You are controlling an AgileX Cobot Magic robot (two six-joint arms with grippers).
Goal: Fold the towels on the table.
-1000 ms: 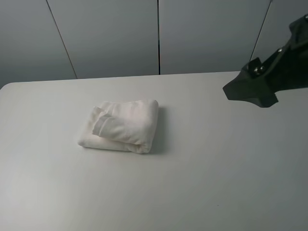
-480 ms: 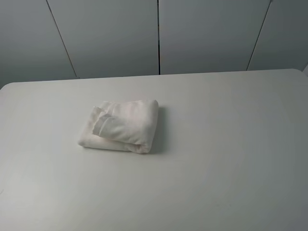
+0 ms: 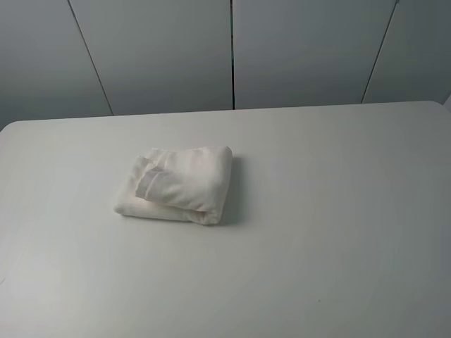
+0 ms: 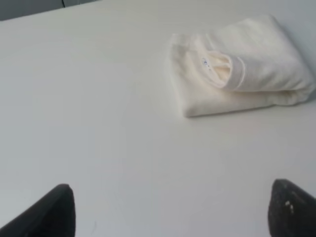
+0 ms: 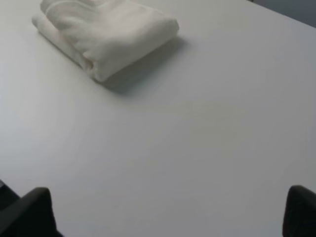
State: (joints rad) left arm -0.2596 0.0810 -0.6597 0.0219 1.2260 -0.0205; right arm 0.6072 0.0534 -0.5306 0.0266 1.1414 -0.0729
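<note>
The white matte tabletop (image 3: 338,211) is stretching wide across the high view, its rounded far corners showing against the grey wall panels. One white terry-cloth towel (image 3: 180,183) is lying directly on it, left of centre, folded into a thick bundle. A hemmed edge is curling over on top, a small grey label (image 4: 204,61) is peeking out, and a soft shadow is falling along the bundle's right side.

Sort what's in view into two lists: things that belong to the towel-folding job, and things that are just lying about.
Belongs to the job:
- towel, white, lying folded into a compact bundle
- table, the white top it rests on
- left gripper, open, apart from the towel
- right gripper, open, apart from the towel

Just lying about:
- nothing else lies on the table; only the grey wall panels stand behind it
</note>
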